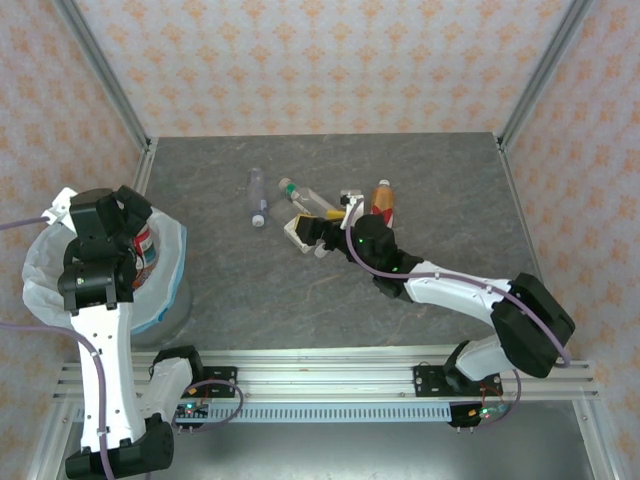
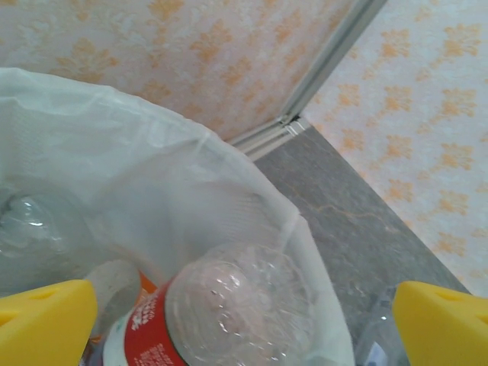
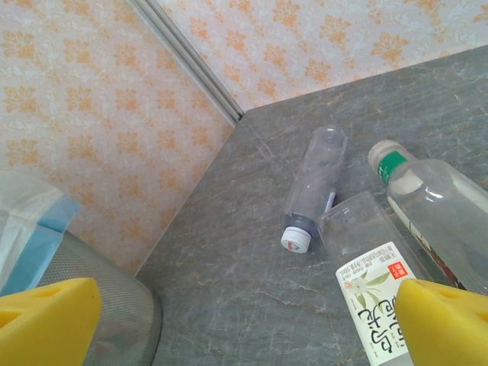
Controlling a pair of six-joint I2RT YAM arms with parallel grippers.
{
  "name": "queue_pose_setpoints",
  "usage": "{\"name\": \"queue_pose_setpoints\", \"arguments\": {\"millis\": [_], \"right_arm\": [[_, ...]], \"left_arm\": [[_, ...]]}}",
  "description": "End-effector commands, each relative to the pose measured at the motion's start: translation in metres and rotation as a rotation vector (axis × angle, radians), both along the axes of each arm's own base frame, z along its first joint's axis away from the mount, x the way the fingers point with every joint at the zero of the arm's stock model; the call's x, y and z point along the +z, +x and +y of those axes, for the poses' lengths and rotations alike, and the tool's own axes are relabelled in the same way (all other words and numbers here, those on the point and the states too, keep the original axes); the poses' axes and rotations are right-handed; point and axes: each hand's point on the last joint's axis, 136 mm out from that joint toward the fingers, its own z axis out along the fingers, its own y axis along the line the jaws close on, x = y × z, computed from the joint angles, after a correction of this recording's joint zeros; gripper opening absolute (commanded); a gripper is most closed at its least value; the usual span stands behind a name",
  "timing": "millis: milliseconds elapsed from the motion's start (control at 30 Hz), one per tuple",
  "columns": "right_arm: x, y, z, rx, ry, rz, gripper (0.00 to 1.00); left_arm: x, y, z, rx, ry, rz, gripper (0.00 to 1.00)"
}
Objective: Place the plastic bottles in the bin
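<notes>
The bin [image 1: 172, 305] stands at the left table edge, lined with a white bag [image 2: 152, 175]. A clear bottle with a red label [image 2: 221, 313] lies loose inside it, directly under my left gripper [image 2: 244, 329], whose yellow fingers [image 2: 42, 324] stand wide open around nothing. Another clear bottle [image 2: 27, 229] rests deeper in the bag. My right gripper [image 3: 248, 324] hovers open over the table beside a white-labelled bottle [image 3: 374, 286]. Past it lie a clear bottle with a white cap [image 3: 314, 187] and a bottle with a green neck band. An orange bottle [image 1: 383, 200] lies further right.
The bottles cluster mid-table around my right gripper [image 1: 312, 228]. The bin's grey mesh wall [image 3: 91, 305] is at the lower left of the right wrist view. Patterned walls and metal frame posts [image 1: 110, 80] bound the table on three sides.
</notes>
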Motion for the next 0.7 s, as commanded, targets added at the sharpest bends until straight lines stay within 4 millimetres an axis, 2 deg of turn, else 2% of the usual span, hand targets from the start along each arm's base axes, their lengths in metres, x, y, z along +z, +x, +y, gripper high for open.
{"name": "queue_pose_setpoints", "arguments": {"millis": [0, 367, 533, 667], "right_arm": [[0.004, 0.006, 0.003, -0.016, 0.007, 0.013, 0.99], [-0.007, 0.009, 0.003, -0.036, -0.015, 0.040, 0.99], [-0.010, 0.012, -0.001, -0.061, -0.026, 0.048, 0.99], [-0.011, 0.012, -0.003, -0.070, -0.029, 0.054, 0.99]], "left_arm": [[0.019, 0.010, -0.015, -0.109, -0.013, -0.074, 1.00], [0.033, 0.025, -0.049, -0.308, -0.069, -0.153, 1.00], [0.039, 0.024, -0.057, -0.337, 0.009, -0.117, 1.00], [0.042, 0.033, -0.079, -0.412, 0.067, -0.085, 1.00]]}}
